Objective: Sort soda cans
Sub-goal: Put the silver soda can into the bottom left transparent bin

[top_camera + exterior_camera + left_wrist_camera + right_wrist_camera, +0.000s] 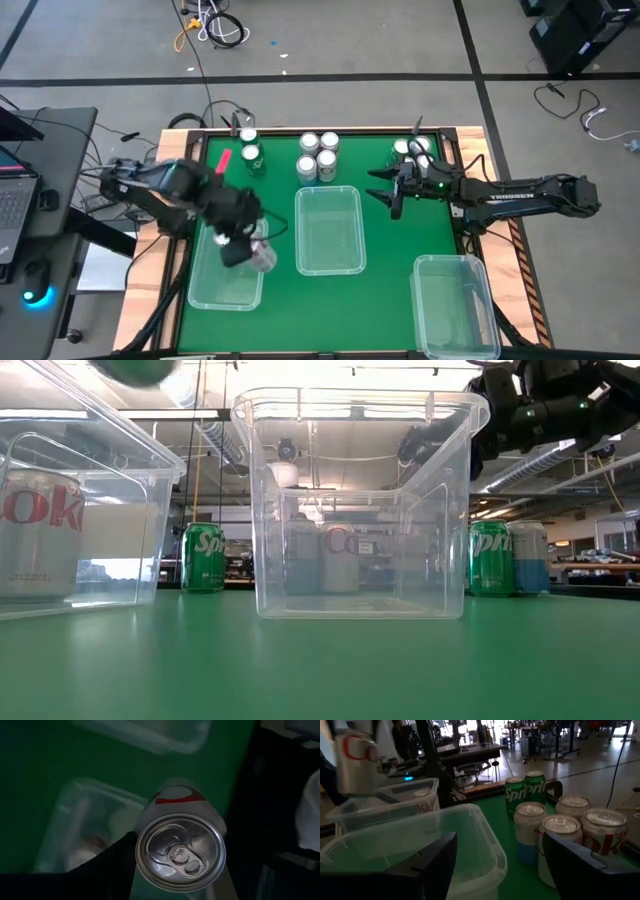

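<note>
A: High view, overhead: what fills the frame?

B: Green surface (390, 240) with wooden edging, carrying three clear plastic bins. The left bin (205, 285) sits under the left arm, the middle bin (330, 230) stands at the centre, and the right bin (455, 305) lies near the front right corner.

A: And the arms?

B: Left gripper (245, 245) hangs over the left bin's inner edge, its fingers spread around a silver-white Diet Coke can (263, 255) that they hold off the surface. From the left wrist view the held can's shiny top faces the camera, with the bin below it. Right gripper (393, 195) hovers just right of the middle bin's far end, fingers (432, 857) wide apart and holding nothing.

A: Where are the other cans?

B: One silver-white can (40, 535) already lies inside the left bin, seen through its wall in the low view. A cluster of four cans (318, 156) stands just behind the middle bin. Two green Sprite cans (249, 145) stand at the far left of the surface, and more cans (412, 150) sit at the far right, behind the right gripper. The right wrist view shows the Sprite pair beyond a blue-and-white can (530, 832) and three silver-white ones (580, 840).
</note>
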{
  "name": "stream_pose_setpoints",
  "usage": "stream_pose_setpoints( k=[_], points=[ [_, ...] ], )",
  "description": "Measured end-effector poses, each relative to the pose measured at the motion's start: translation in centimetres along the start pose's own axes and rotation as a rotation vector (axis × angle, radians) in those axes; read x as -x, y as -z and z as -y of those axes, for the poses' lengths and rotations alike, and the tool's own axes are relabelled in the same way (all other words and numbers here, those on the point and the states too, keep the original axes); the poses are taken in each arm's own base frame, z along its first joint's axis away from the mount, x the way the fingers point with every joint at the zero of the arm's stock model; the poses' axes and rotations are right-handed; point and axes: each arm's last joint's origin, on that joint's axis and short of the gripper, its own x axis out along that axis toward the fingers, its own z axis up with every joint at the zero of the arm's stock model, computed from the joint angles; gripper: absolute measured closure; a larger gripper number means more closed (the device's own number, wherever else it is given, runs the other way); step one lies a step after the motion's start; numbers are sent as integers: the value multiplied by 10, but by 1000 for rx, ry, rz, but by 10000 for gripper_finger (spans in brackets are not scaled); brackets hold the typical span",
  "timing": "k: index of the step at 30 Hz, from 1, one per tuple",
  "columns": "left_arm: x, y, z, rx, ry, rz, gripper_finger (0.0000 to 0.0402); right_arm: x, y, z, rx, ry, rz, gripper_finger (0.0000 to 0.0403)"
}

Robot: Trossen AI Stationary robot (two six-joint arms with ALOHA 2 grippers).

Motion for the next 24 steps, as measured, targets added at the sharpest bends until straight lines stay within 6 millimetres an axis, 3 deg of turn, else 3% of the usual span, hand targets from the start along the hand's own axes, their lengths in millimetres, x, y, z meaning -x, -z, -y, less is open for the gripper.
stream_pose_setpoints(
  k=[7, 14, 24],
  points=[
    [-2, 25, 25, 110, 19, -37, 150, 0, 2, 0, -1, 4, -24, 122],
    [-16, 44, 34, 150, -32, -74, 150, 0, 2, 0, 3, 4, -23, 125],
    [-50, 78, -5, 187, -186, -183, 150, 0, 2, 0, 14, 3, -18, 123]
  ],
)
